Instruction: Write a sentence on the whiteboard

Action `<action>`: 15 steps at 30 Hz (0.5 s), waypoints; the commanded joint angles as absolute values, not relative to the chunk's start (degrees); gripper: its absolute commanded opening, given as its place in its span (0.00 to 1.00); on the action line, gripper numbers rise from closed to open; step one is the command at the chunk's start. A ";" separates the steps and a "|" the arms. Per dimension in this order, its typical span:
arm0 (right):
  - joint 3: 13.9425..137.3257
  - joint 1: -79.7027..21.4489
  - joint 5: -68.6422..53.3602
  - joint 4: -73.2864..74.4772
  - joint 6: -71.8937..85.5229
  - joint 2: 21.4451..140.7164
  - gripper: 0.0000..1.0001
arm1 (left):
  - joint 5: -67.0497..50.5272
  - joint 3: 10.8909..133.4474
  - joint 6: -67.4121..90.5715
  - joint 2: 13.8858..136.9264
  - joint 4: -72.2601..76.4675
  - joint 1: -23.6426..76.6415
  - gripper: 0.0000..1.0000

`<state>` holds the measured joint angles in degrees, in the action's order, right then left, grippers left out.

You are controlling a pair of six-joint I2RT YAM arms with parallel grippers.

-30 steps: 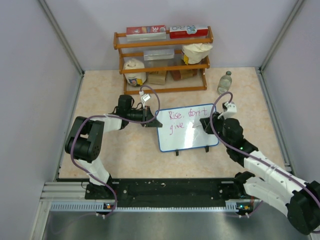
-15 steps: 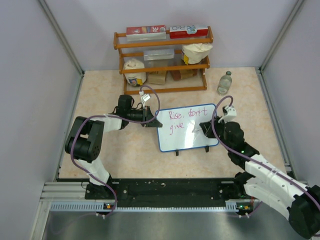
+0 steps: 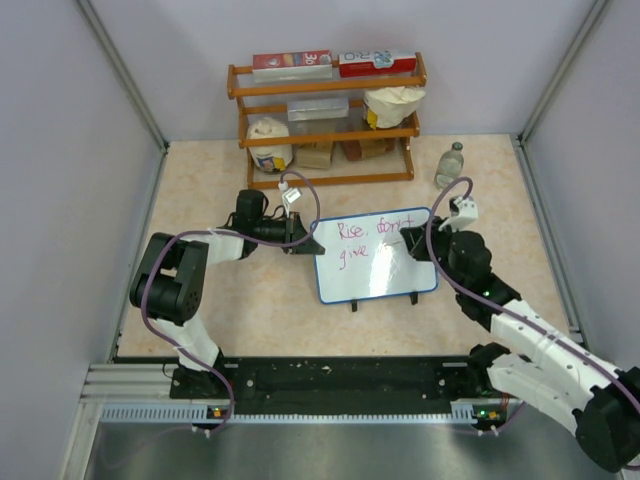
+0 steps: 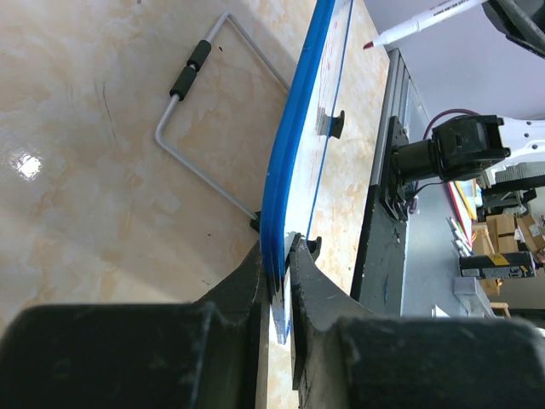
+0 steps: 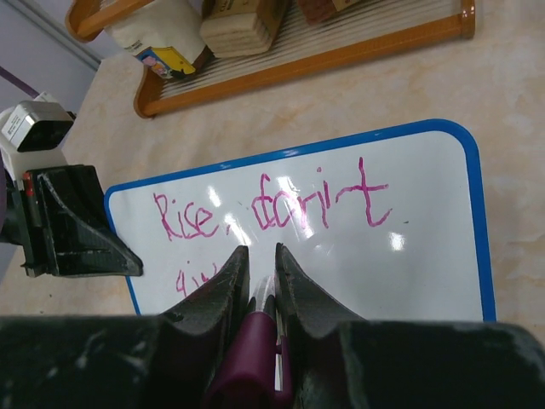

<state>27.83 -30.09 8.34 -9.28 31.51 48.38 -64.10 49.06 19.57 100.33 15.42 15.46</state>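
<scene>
Left tool point(image 4: 277, 256): narrow, pinched on the blue frame at the left edge of the whiteboard point(image 4: 311, 128). A wire stand point(image 4: 213, 128) props the board from behind.

Right tool point(image 5: 260, 264): closed around a purple-bodied marker point(image 5: 251, 349), held over the upper right of the board. In the left wrist view the tip sits just off the board face.

Whiteboard tilted at mid desk point(image 3: 250, 310), between the two tools.

Sentence point(image 5: 272, 209): pink, top line "Rise, don't". The second line starts "give"; the rest is hidden.

Wooden rack point(image 3: 325, 125) behind the board; bottle point(image 3: 451, 165) near its right end.
</scene>
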 commanded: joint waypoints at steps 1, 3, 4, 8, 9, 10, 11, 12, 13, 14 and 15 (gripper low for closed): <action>30.85 -29.35 10.63 -12.13 30.06 50.62 0.00 | -58.18 47.02 15.38 100.72 13.80 16.08 0.00; 30.50 -29.27 11.16 -12.74 30.06 51.24 0.00 | -58.10 47.02 15.38 100.72 13.80 16.08 0.00; 30.41 -29.35 11.68 -12.83 30.06 51.33 0.00 | -58.18 47.02 15.38 100.81 13.80 16.08 0.00; 29.88 -29.09 12.13 -13.18 30.06 51.77 0.00 | -58.27 47.11 15.47 100.90 13.80 16.08 0.00; 29.80 -28.92 12.13 -13.36 29.97 51.85 0.00 | -58.27 47.11 15.47 100.90 13.89 16.08 0.00; 29.71 -28.92 12.30 -13.45 29.97 52.29 0.00 | -58.27 47.11 15.47 100.90 13.89 16.08 0.00; 29.71 -28.92 12.39 -13.45 29.88 52.38 0.00 | -58.27 47.11 15.47 100.99 13.89 16.08 0.00; 29.62 -28.92 12.48 -13.62 29.80 52.64 0.00 | -58.27 47.11 15.47 100.81 13.89 16.08 0.00; 29.53 -28.83 12.57 -13.71 29.71 52.82 0.00 | -58.27 47.11 15.47 100.81 13.80 16.08 0.00; 29.53 -28.83 12.57 -13.71 29.71 53.17 0.00 | -58.27 47.02 15.47 100.72 13.80 16.08 0.00; 29.44 -28.92 12.48 -13.80 29.71 53.43 0.00 | -58.18 47.11 15.38 100.81 13.80 16.08 0.00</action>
